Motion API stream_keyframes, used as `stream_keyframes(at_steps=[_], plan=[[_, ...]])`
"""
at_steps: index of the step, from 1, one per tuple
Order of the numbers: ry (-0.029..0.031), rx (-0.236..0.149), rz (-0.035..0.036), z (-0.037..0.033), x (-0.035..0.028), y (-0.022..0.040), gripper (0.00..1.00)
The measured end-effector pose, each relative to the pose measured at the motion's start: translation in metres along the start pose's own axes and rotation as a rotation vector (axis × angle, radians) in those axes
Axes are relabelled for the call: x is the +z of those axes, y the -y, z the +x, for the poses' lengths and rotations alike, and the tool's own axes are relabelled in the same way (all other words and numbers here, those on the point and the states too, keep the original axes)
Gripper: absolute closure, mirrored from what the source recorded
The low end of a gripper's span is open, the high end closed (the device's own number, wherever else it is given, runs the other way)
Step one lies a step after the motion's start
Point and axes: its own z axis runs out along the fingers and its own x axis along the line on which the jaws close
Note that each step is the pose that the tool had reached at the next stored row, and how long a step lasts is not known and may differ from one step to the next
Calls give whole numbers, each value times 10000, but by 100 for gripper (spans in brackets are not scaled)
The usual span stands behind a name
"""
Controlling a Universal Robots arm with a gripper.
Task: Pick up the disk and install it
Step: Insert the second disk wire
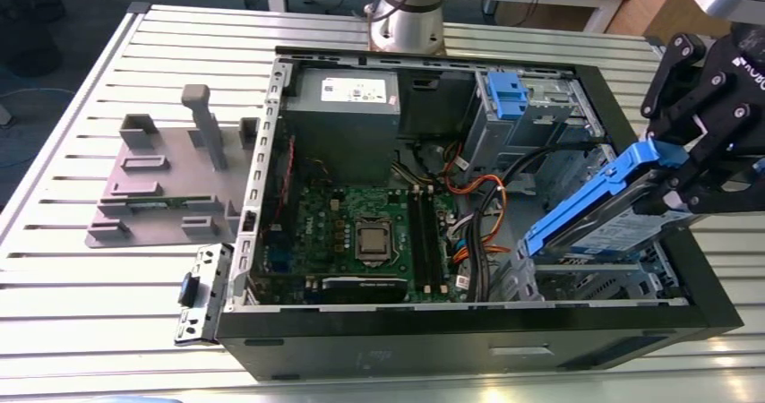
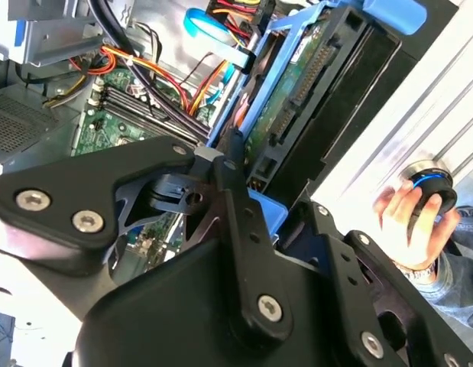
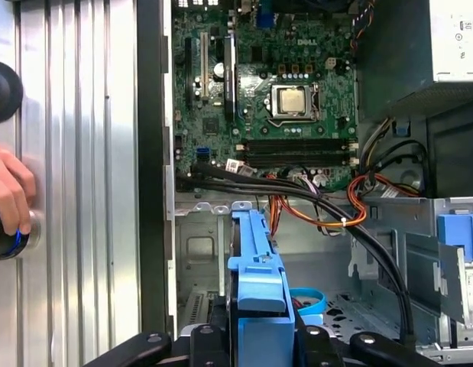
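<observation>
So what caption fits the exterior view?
Gripper holds the disk tilted above the open computer case.

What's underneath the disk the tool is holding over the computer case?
Under the tilted disk sits the case's metal drive cage. The cage floor directly below is covered by the disk.

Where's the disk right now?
At the exterior view's right, the disk is held tilted in the gripper, above the metal drive cage at the corner of the open computer case.
</observation>
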Motion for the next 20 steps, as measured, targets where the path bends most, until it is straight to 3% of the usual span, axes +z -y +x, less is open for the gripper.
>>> stream_keyframes(at_steps=[5, 10, 15, 20], plan=[[-13, 0, 2, -6, -109, -4, 63], [-37, -1, 1, -8, -114, 4, 63], [-49, 5, -75, -12, -118, 100, 63], [-70, 7, -87, -12, -103, 108, 63]])
